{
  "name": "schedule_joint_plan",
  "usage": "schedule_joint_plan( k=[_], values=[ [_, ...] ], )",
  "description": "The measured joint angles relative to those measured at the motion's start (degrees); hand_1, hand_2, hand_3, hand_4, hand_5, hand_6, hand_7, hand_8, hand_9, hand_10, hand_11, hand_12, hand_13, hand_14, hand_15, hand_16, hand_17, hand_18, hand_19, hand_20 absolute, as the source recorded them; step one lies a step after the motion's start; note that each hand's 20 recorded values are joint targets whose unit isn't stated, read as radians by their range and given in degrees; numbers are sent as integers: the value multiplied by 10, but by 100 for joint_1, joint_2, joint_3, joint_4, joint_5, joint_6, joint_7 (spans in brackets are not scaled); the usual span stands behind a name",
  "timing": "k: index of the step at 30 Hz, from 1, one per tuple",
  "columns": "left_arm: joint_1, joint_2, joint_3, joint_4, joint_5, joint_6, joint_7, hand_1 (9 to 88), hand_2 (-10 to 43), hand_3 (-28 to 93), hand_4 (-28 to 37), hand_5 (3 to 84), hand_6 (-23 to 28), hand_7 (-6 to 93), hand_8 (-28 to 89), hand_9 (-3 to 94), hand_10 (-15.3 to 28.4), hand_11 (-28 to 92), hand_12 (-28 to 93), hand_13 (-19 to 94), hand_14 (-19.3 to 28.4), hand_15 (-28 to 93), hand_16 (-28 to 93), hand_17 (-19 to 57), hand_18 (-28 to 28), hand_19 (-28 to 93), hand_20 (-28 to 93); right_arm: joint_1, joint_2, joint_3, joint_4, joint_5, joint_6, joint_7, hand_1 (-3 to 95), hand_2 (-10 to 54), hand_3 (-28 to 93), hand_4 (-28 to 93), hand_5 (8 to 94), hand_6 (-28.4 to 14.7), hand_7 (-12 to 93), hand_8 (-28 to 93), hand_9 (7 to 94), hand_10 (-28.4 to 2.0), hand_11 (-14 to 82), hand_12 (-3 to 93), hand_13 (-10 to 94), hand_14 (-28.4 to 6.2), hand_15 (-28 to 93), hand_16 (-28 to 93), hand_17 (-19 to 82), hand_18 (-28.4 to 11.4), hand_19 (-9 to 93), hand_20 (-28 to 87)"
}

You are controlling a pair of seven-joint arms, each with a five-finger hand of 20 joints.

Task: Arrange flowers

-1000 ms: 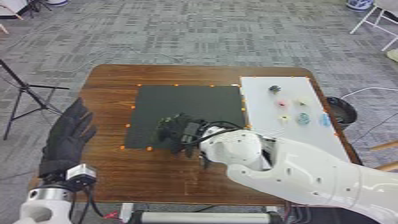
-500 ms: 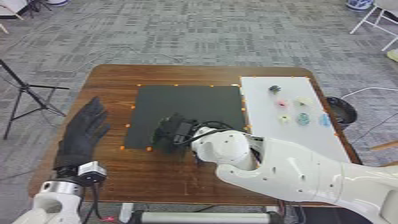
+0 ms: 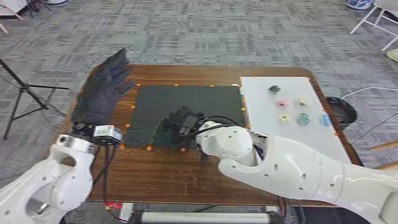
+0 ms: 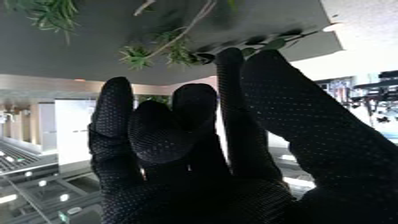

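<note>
My left hand (image 3: 105, 95) is held over the table's left side, fingers straight. My right hand (image 3: 179, 125) is low over the lower middle of the black mat (image 3: 200, 97), which it partly hides. In the right wrist view, the parted fingers of my right hand (image 4: 298, 105) reach toward a thin leafy stem (image 4: 275, 43). Green sprigs (image 4: 142, 52) and a thin twig stand out against the dark mat beyond the fingertips. On the white board (image 3: 289, 137) lie a dark flower (image 3: 274, 89), a pink flower (image 3: 282, 103), a cream flower (image 3: 303, 101), a yellow flower (image 3: 285, 118) and blue flowers (image 3: 304, 119).
Orange marks line the mat and board. A black bin (image 3: 342, 111) stands on the floor beside the table's right edge. A tripod (image 3: 33, 102) stands at the left, and a white chair is at the upper right.
My left hand has moved forward and to the right, over the table's left side. My right hand has shifted slightly over the mat. The flowers on the board have stayed put.
</note>
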Motion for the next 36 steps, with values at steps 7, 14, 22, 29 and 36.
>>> schedule_joint_plan(
  k=[7, 14, 22, 29, 36],
  values=[
    [-406, 1, 278, 65, 0, -37, 48, 250, -68, 671, -272, 239, 11, 152, -68, 163, 88, 124, 225, 116, 111, 134, 112, -139, 182, 309, 130, 0, -138, -44, 241, 1, -1, -4, 311, -7, 932, -165, 476, 29, 173, -113, 522, -140, 609, 783, 562, -152, 932, 497, 194, -214, 709, 498],
    [-764, -41, 598, 159, 0, -126, 89, 250, -68, 670, -271, 239, 11, 149, -67, 164, 87, 124, 225, 117, 111, 134, 112, -139, 182, 309, 129, 76, -303, -125, 426, 0, 44, 42, 307, -6, 932, -165, 475, 29, 172, -112, 523, -139, 615, 776, 566, -152, 932, 496, 195, -214, 710, 498],
    [-913, -112, 709, 196, 0, -172, 113, 249, -69, 671, -271, 240, 12, 149, -67, 165, 88, 124, 225, 117, 112, 134, 111, -139, 182, 309, 128, 91, -425, -164, 498, 23, 87, 134, 294, 3, 932, -159, 477, 29, 173, -113, 528, -141, 619, 774, 569, -150, 932, 496, 197, -214, 711, 498],
    [-942, -151, 728, 207, 4, -196, 117, 250, -69, 670, -272, 240, 11, 148, -67, 165, 87, 122, 225, 117, 112, 134, 111, -139, 182, 309, 128, 89, -442, -162, 500, 45, 77, 217, 288, 7, 932, -155, 483, 30, 176, -114, 527, -142, 622, 769, 571, -151, 932, 492, 197, -214, 711, 498],
    [-904, -166, 692, 207, 4, -196, 116, 249, -69, 671, -271, 240, 12, 148, -66, 165, 88, 122, 226, 117, 112, 134, 112, -139, 182, 309, 127, 129, -358, -200, 427, 60, 49, 205, 290, 5, 932, -156, 493, 30, 177, -116, 528, -142, 622, 766, 571, -151, 932, 491, 197, -214, 711, 497]
  ],
)
